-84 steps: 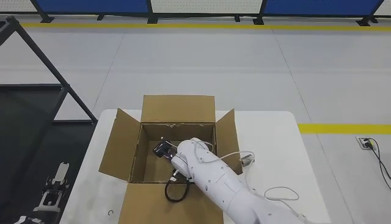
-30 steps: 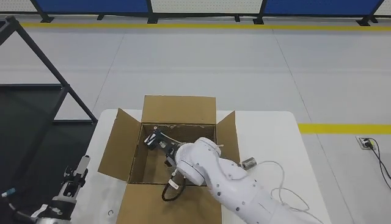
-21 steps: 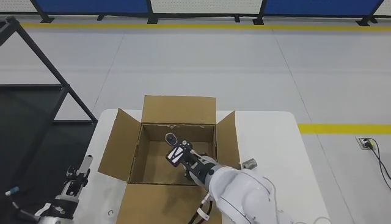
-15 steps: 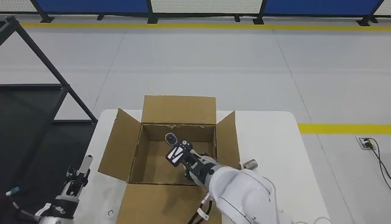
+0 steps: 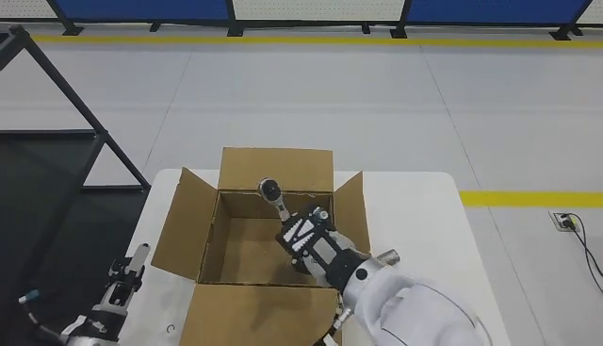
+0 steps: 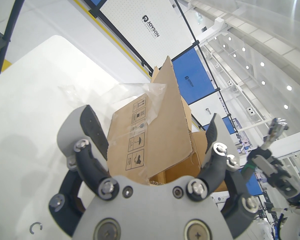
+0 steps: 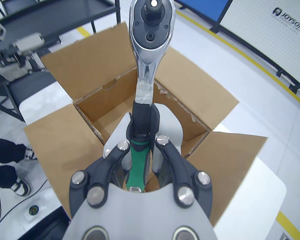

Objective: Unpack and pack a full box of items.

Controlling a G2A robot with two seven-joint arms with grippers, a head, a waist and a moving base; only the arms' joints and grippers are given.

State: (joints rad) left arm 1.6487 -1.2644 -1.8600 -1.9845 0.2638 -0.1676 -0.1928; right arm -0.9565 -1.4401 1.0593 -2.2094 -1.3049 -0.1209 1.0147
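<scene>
Ratchet wrench (image 5: 272, 192) is up out of the box (image 5: 275, 169). A few seconds back the right arm was bent down inside the carton. A second ago its pincer was near the middle of the box, and since then it has risen and swung toward the centre-right of the top view. The right gripper (image 5: 301, 233) is clamped on the wrench's black-and-green handle. The right wrist view shows this plainly: the fingers (image 7: 153, 116) pinch the grip, with the chrome head standing above them.

In the top view the head lies over the box's back wall, at the upper middle of the carton. The handle slants down and right to the gripper, which is above the right half of the opening.

The left gripper (image 6: 152, 119) is spread wide with nothing in it, at the lower left of the top view by the table's edge. It has only drifted a little. Its own camera looks up at the box's outer side, where plastic film (image 6: 150, 93) clings by a flap.

For the task, this reads as the unpacking half, with the grasp made and the lift done. The box floor that shows is bare cardboard, so this may be among the last items out. What remains is probably to carry the wrench clear of the flaps and set it on the table (image 5: 433, 214), perhaps at the right, where a small metal cylinder (image 5: 386, 254) lies. The long head could catch the back flap.
</scene>
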